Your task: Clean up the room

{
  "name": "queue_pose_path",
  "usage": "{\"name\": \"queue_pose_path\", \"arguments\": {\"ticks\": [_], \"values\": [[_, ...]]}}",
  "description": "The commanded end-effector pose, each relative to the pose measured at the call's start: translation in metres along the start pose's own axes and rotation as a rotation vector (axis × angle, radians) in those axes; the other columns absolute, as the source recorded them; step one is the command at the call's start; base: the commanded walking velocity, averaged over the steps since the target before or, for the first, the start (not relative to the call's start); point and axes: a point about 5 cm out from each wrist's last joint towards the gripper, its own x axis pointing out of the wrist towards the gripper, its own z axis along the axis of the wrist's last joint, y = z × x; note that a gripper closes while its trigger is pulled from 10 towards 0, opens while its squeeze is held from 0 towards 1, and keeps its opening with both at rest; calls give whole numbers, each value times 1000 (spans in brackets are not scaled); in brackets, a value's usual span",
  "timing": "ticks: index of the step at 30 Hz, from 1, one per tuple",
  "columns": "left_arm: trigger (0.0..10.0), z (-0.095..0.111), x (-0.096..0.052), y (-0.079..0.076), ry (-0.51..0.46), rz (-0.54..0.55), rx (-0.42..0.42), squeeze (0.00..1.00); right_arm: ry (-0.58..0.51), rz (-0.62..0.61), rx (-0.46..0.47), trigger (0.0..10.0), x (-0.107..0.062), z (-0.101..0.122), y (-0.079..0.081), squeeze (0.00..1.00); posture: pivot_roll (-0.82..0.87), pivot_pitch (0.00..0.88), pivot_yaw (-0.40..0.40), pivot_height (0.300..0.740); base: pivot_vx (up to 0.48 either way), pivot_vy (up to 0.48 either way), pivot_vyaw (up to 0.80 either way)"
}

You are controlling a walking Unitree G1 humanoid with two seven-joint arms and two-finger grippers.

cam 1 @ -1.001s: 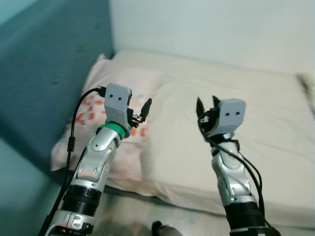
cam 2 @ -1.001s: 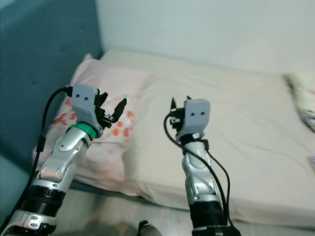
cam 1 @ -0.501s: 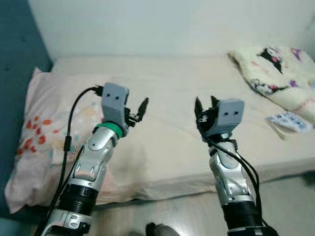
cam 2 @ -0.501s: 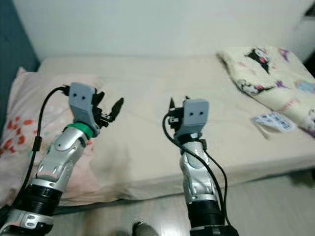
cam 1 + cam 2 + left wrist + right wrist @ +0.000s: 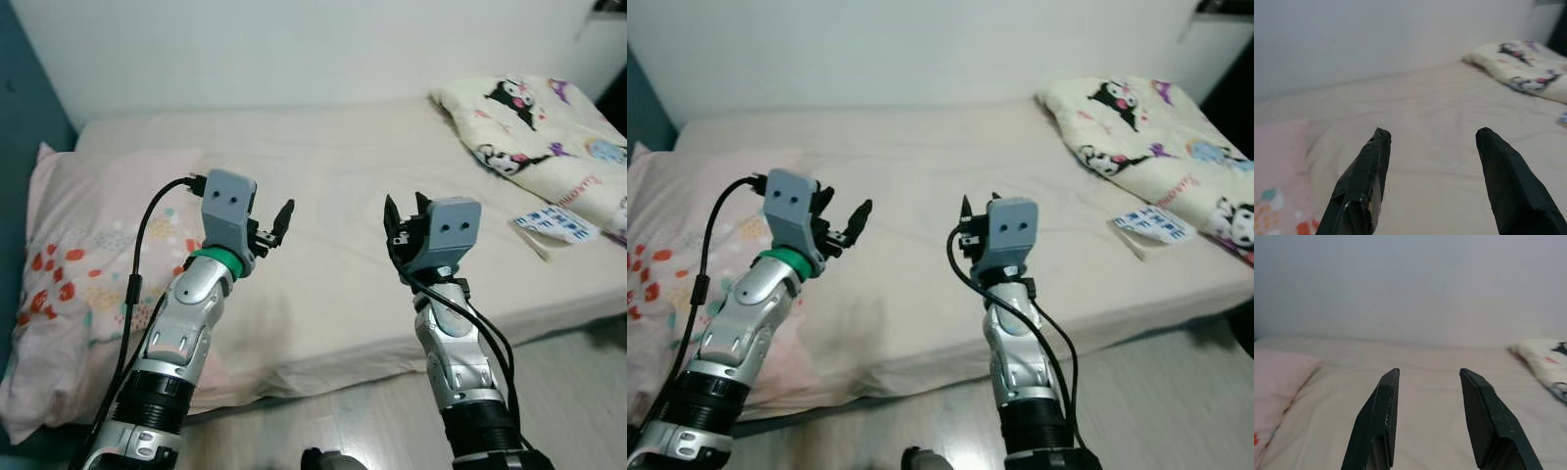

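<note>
2 empty end effectors, left [image 5: 277, 223] and right [image 5: 405, 221], gape above cream bed [image 5: 343, 186].

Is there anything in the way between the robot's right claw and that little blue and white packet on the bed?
Nothing visible blocks it. Between the open right gripper and the small blue-and-white patterned packet lies only bare cream bedsheet. The cartoon-print cream blanket sits just beyond the packet, not in the path.

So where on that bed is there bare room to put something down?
The widest bare stretch of the bed lies between the pink pillow and the cartoon blanket. The right end is crowded: the blanket, with a printed paper beside it.
</note>
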Motion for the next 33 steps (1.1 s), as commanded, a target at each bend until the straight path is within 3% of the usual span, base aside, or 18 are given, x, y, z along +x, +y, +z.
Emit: {"name": "queue_pose_path", "arguments": {"ticks": [1, 33], "values": [[10000, -1, 0, -6, -1, -20, 6, 0, 11, -8, -7, 10000, -1, -3, -3, 0, -45, 50, 28, 709, 0, -480, 0], [10000, -1, 1, -5, 2, -16, 11, 0, 6, -6, -6, 10000, -2, -3, -2, 0, -47, 50, 33, 709, 0, -419, 0]]}}
